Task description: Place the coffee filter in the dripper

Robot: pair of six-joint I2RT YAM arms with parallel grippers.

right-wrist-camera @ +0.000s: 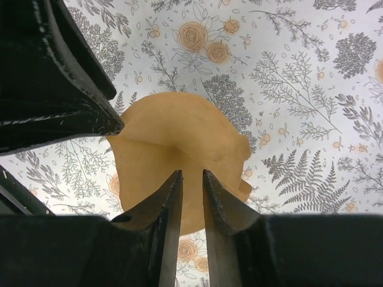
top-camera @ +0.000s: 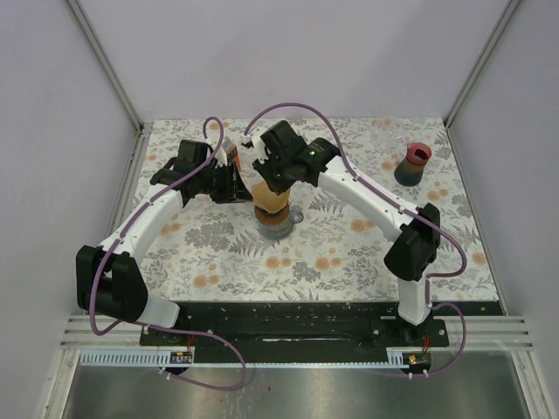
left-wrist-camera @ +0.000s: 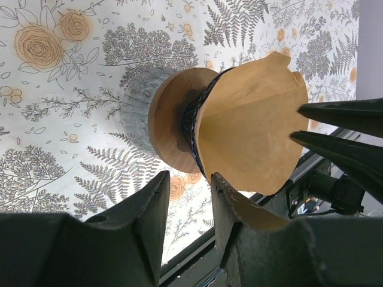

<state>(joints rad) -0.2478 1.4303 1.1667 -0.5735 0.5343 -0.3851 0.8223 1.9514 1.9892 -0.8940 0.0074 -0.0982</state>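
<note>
Brown paper cone filter point(left-wrist-camera: 251, 119) sits in wood-collared glass dripper point(left-wrist-camera: 164, 119), frame centre. Left gripper point(left-wrist-camera: 188, 176) and right gripper point(right-wrist-camera: 191, 173): jaws parted, empty.

The right gripper point(right-wrist-camera: 192, 174) hangs above the brown coffee filter point(right-wrist-camera: 179, 128), its two fingers a little apart, and the paper shows in the gap. The left gripper point(right-wrist-camera: 118, 110) enters from the upper left, over the flowered tablecloth point(right-wrist-camera: 311, 72).

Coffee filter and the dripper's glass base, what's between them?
A wooden collar and a dark band lie between the coffee filter and the glass base, shown in the left wrist view.
</note>
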